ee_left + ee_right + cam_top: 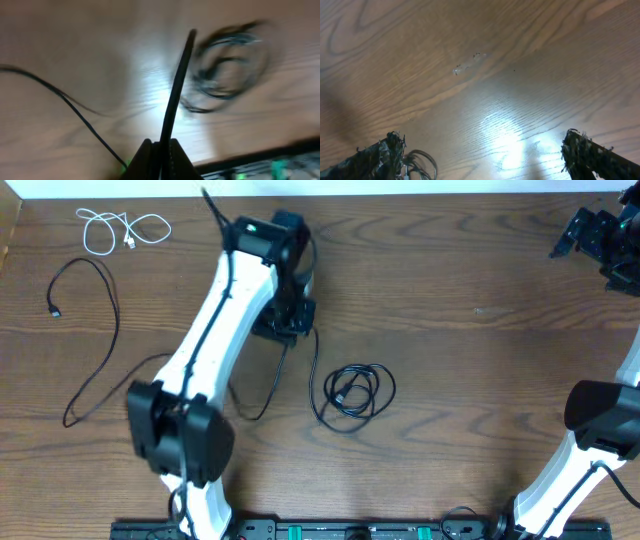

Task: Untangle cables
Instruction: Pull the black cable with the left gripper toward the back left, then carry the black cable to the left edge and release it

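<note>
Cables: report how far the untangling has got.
Done: white cable lies apart at left. In hand: left gripper, fingers shut on the long black cable. To do: its coil is still bundled. Right gripper open, empty.

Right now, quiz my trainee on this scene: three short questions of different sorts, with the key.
1. True or false: the right gripper is shut on a cable.
2. The left gripper is shut on: A, the white cable; B, a black cable; C, nothing.
3. Fill in: the cable lying in the far left corner, apart from both grippers, is ____ in colour.

Key
1. False: its jaws stand wide open, with nothing between them.
2. B: the black cable runs out from between the shut fingers toward the coil.
3. White: it is the white cable.
</note>
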